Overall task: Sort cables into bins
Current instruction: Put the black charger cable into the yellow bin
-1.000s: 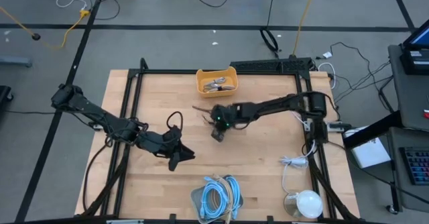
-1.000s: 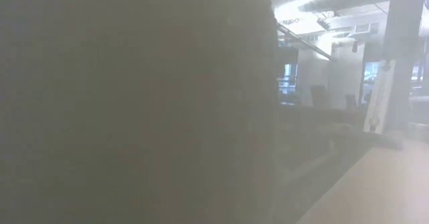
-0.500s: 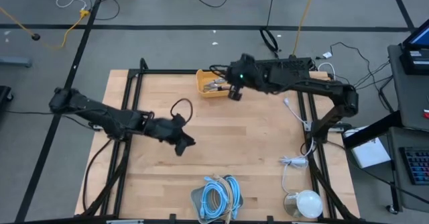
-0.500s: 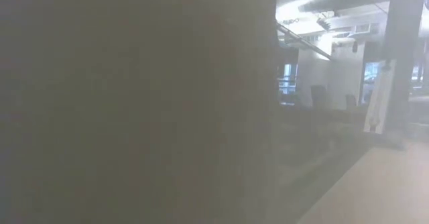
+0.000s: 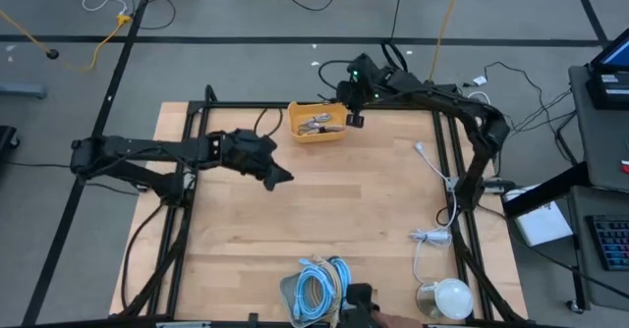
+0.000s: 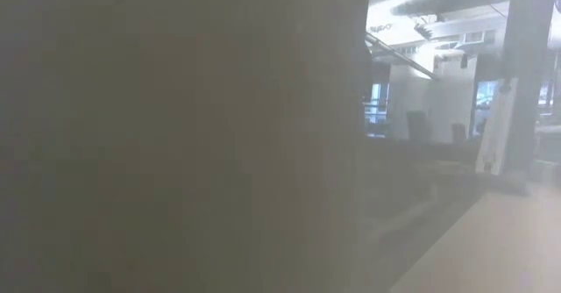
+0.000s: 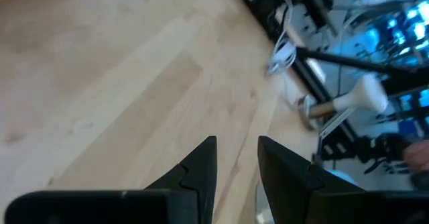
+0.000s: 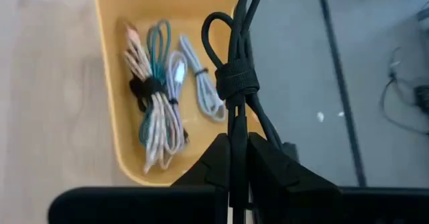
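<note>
My right gripper [image 5: 354, 120] [image 8: 234, 142] hangs at the right end of the orange-yellow bin [image 5: 317, 130] [image 8: 110, 83] near the table's far edge, shut on a bundled black cable [image 8: 234, 76]. Inside the bin lie several short teal, grey and beige cables [image 8: 157, 96]. My left gripper [image 5: 280, 177] [image 7: 236, 150] hovers over bare wood left of the table's centre, open and with nothing between its fingers. A pale grey bin [image 5: 287, 291] at the near edge holds coiled light-blue cables [image 5: 316, 287]. My right gripper pinches the black cable bundle between its two fingers [image 8: 216, 158], just short of the bundle's wrap tie [image 8: 234, 120]. The fingers slant downward. The bundle runs on past the fingertips along their line, lifted clear over the bin's right rim, its looped end [image 8: 216, 29] free.
A loose white cord with a plug [image 5: 428, 235] and a round white dome [image 5: 450, 297] lie at the near right. Black frame rails [image 5: 447, 171] run along the table's sides. The low view is blocked by something close and blurred.
My right gripper has risen from the table's middle and gone to the far edge, rolling as it went, and has carried the black cable clear of the table to the orange-yellow bin. My left gripper has swung toward the far edge.
</note>
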Controlling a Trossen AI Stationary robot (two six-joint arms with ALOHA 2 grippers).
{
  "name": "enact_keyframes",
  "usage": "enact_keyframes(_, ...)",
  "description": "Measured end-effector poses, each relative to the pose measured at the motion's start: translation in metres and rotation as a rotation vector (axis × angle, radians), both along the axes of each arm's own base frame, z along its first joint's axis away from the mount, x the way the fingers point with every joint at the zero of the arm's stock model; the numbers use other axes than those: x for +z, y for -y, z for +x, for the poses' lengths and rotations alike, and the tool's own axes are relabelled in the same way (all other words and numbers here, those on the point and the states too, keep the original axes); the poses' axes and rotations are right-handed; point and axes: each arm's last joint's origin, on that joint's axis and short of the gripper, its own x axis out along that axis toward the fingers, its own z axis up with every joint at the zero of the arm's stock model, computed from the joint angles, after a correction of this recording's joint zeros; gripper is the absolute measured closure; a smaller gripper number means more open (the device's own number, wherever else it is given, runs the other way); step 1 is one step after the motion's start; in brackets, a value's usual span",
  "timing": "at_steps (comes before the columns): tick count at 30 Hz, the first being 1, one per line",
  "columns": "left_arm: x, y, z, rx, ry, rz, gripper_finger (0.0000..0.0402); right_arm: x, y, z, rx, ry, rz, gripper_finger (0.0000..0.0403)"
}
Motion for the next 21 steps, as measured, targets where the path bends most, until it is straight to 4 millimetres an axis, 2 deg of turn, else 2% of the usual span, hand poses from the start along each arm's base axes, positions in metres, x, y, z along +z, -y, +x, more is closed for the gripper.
enact_keyframes(3,0.003,-0.006,0.001,0.012,0.035,-0.004,0.0291,-0.014,0.003,0.006,0.022,-0.015,0.038,0.0381)
enact_keyframes(11,0.005,-0.019,-0.001,0.005,0.060,-0.017,0.0291,-0.035,-0.012,0.032,0.137,-0.035,0.037,0.0381)
enact_keyframes(17,0.007,-0.024,-0.001,0.002,0.086,-0.020,0.0291,-0.062,-0.015,0.047,0.155,-0.074,0.067,0.0381)
enact_keyframes(21,0.009,-0.024,0.000,-0.007,0.107,-0.021,0.0291,-0.065,-0.011,0.053,0.122,-0.065,0.056,0.0381)
